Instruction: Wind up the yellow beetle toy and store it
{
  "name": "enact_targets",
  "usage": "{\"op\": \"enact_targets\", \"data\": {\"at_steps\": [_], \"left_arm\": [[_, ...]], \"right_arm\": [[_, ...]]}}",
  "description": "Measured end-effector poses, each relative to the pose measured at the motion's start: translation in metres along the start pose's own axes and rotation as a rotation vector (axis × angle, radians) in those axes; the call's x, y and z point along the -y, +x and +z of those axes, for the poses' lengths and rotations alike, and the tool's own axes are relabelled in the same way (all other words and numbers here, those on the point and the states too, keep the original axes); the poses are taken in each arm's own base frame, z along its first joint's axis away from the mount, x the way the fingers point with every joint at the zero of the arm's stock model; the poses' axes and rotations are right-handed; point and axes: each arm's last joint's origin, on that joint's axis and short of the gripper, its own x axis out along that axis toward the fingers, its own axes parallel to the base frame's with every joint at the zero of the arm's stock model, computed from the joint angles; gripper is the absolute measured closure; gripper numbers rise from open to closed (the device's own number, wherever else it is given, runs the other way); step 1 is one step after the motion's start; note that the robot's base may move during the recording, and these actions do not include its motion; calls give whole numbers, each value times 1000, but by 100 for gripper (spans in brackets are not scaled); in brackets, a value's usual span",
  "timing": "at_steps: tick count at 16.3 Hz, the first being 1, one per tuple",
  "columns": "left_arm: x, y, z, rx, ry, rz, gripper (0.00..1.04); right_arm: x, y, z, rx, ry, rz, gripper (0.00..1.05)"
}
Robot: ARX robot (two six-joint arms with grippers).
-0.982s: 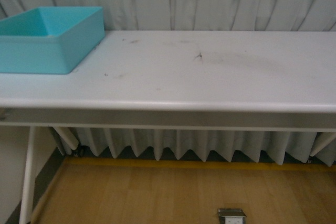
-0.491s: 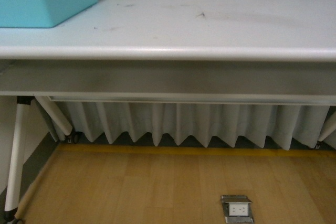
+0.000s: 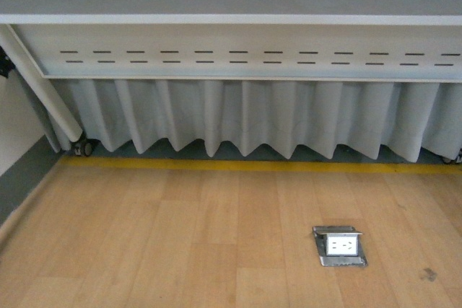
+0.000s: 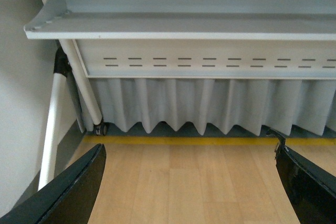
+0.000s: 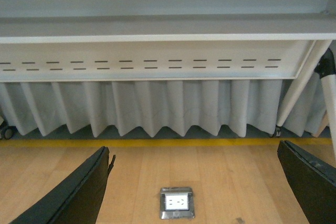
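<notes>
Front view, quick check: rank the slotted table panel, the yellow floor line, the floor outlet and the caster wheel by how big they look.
1. slotted table panel, spanning the frame
2. yellow floor line, equally wide but thin
3. floor outlet
4. caster wheel, smallest

The outlet lies nearer the camera, so its lead over the wheel is exaggerated.

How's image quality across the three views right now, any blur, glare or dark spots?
Front view: even light, mildly soft; floor outlet readable, no glare. Left wrist view: left hand fingers are dark blurred shapes at the edges; table underside sharp. Right wrist view: right hand fingers likewise dark and soft; curtain evenly lit.
</notes>
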Motion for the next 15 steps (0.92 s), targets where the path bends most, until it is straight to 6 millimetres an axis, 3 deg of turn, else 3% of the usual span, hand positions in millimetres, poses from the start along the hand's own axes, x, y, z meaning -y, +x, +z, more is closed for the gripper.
{"op": "enact_targets", "data": {"at_steps": [15], "left_arm": [[0,0,0,2,0,1,7]], "right_arm": [[0,0,0,1,0,1,7]]}}
